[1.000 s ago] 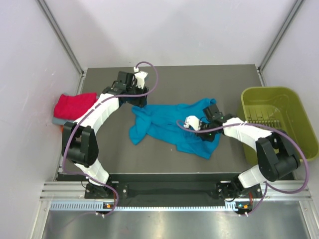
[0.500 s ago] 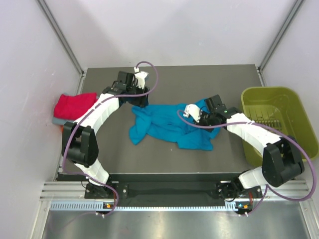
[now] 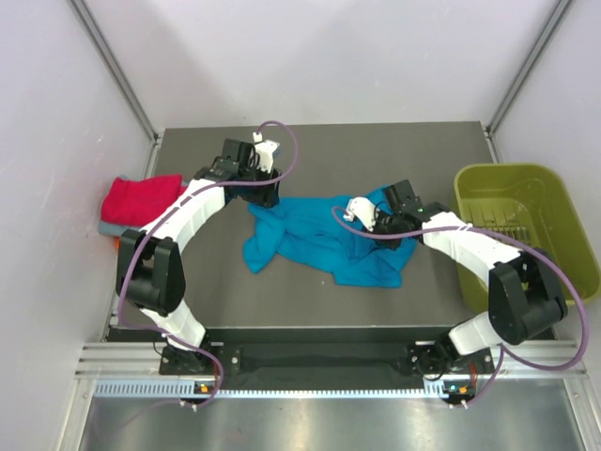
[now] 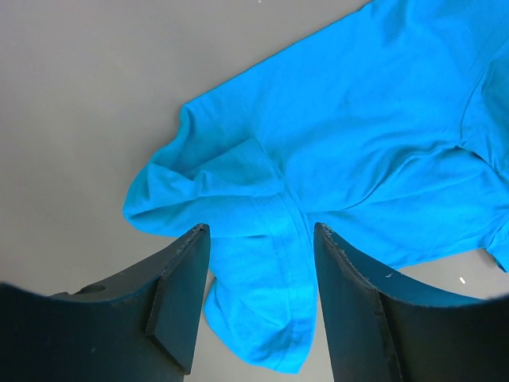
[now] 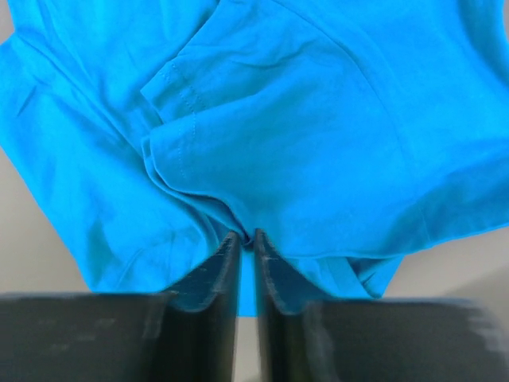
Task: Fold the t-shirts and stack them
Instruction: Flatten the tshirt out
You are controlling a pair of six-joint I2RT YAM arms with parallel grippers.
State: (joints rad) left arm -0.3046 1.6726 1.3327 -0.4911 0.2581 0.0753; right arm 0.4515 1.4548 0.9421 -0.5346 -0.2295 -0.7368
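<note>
A teal-blue t-shirt lies crumpled in the middle of the grey table. My left gripper is open above the shirt's upper left sleeve, which lies on the table well below its fingers. My right gripper is shut on a fold of the teal-blue shirt at its right side. A folded magenta-red shirt sits at the table's left edge on top of a grey one, with an orange one just showing below.
An olive-green plastic bin stands off the table's right edge. Bare grey table lies behind the shirt and in front of it. White walls and metal frame posts enclose the table.
My right gripper has dragged the shirt's right part up and back, away from the near edge, bunching the cloth. My left gripper has stayed almost still over the shirt's upper left corner.
</note>
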